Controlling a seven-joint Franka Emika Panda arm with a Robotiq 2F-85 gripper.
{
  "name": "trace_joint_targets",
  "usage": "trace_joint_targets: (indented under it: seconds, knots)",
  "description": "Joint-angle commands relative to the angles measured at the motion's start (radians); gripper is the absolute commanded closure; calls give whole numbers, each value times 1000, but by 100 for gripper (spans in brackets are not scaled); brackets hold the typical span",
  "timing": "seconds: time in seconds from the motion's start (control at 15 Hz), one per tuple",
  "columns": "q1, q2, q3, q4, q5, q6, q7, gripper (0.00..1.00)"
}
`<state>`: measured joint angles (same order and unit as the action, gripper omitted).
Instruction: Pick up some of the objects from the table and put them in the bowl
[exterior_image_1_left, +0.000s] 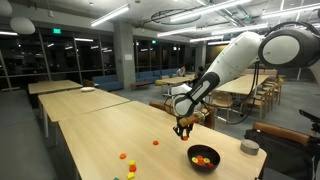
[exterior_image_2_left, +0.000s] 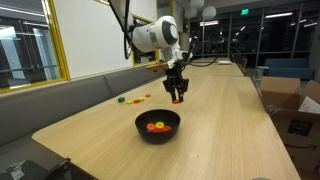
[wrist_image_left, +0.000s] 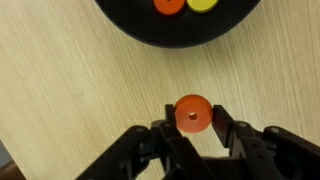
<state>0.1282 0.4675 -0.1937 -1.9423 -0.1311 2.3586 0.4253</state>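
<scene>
Pale light-wood runs the length of the table (exterior_image_2_left: 225, 120), with dark windows and more tables behind it. Near the table's end sits the black bowl (exterior_image_2_left: 141, 121), round and shallow. Inside it lie a few small pieces (exterior_image_2_left: 155, 126), yellow, orange and red by the look of them. The wrist view catches only an orange piece (wrist_image_left: 168, 4) and a yellow piece (wrist_image_left: 203, 4) at its upper edge, side by side on the bowl's black floor.

My pincer (wrist_image_left: 193, 118) points straight down just beside the bowl, outside its rim and not over it. Its jaws are drawn narrow around an orange disc (wrist_image_left: 193, 110), with a finger (wrist_image_left: 165, 128) against each flank. From the exterior views I think the disc hangs a little above the wood, but at that size I cannot be sure.

Farther along the table, well apart from the bowl, loose pieces (exterior_image_1_left: 123, 156) lie on the wood, orange and red, with a yellowish one (exterior_image_1_left: 131, 171) near the edge. A small grey round container (exterior_image_1_left: 249, 147) stands near the bowl; I cannot see into it.
</scene>
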Motion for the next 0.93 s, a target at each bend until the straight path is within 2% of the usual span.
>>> trace_joint_targets:
  seconds: [0.0, 0.33, 0.67, 0.73, 0.8, 0.87]
  knots:
    - [1, -92, 28, -26, -19, -136, 16, 83]
    - [-54, -126, 117, -6, 91, -433, -125, 83]
    - [-98, -103, 159, 1, 188, -617, -271, 83]
    - [-106, -99, 162, 4, 206, -641, -283, 78]
    - [-111, -95, 162, 4, 217, -655, -292, 33]
    - [-115, -92, 160, 5, 225, -667, -291, 32]
